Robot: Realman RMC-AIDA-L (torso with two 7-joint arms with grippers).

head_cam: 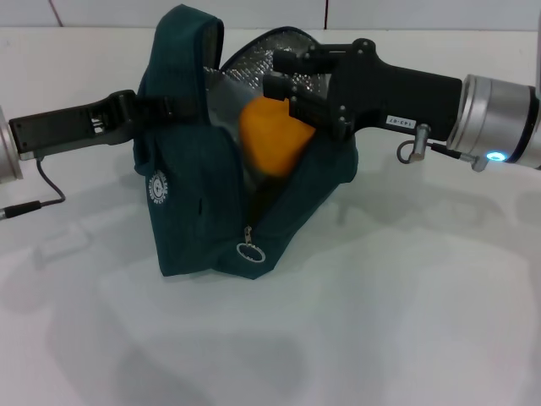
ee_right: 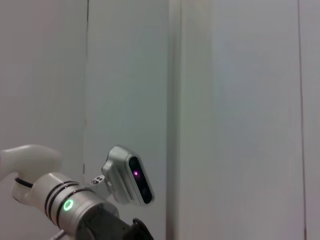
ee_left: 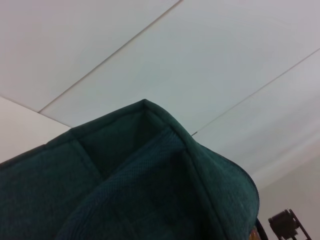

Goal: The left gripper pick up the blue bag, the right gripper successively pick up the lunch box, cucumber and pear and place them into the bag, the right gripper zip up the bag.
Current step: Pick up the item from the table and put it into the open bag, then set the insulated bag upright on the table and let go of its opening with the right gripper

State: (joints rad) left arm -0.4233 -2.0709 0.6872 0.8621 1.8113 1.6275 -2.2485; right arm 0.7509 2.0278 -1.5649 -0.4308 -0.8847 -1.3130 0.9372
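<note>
Head view, going from the left: the left gripper point(head_cam: 145, 110) comes in level from the left edge and its fingers are closed on the upper left side of the blue bag point(head_cam: 190, 211), holding that edge raised. The bag stands on the white table point(head_cam: 406, 321) with its mouth open toward the right, silver lining point(head_cam: 254, 51) showing inside. A round white logo point(head_cam: 157, 188) sits on its left face, and the ring zipper pull point(head_cam: 250, 252) hangs low at the front corner — just above the table.

In the mouth of the bag is the pear point(head_cam: 272, 135), a blurred orange shape just below the right gripper point(head_cam: 292, 89). That gripper reaches in from the right over the bag's opening, fingers pointing left; they are not gripping the pear.

The left wrist view shows teal fabric point(ee_left: 125, 185) close up and white wall behind it, and the right wrist view shows a wall and another part of the robot point(ee_right: 75, 205) — no lunch box or cucumber can be made out.
</note>
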